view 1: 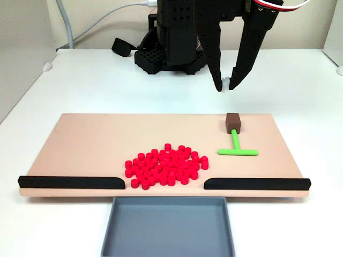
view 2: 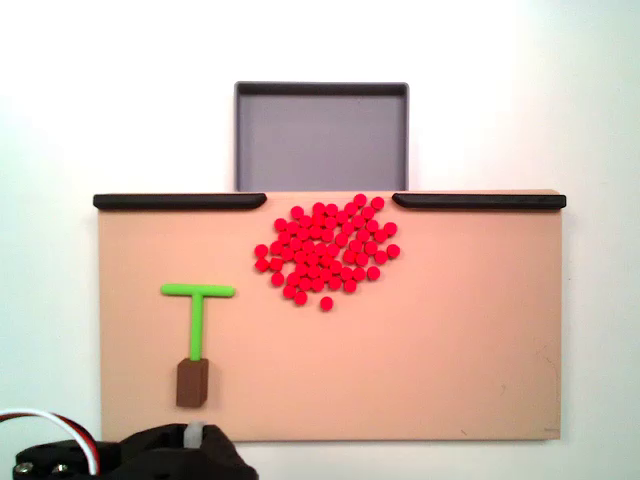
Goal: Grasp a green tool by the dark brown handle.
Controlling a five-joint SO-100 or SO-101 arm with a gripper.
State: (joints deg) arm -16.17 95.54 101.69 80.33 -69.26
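The green tool lies flat on the right part of the tan board, its crossbar toward the front and its stem pointing back. The dark brown handle caps the far end of the stem. My gripper hangs above the table just behind the board's back edge, a little behind and above the handle. Its white-tipped fingers meet with nothing between them. In the other fixed view the green tool and the dark brown handle lie at lower left, and the gripper sits just below the handle.
A heap of small red cylinders covers the board's middle front. Two long black strips line the front edge with a gap between them. A grey tray sits in front of that gap. The arm's black base stands behind the board.
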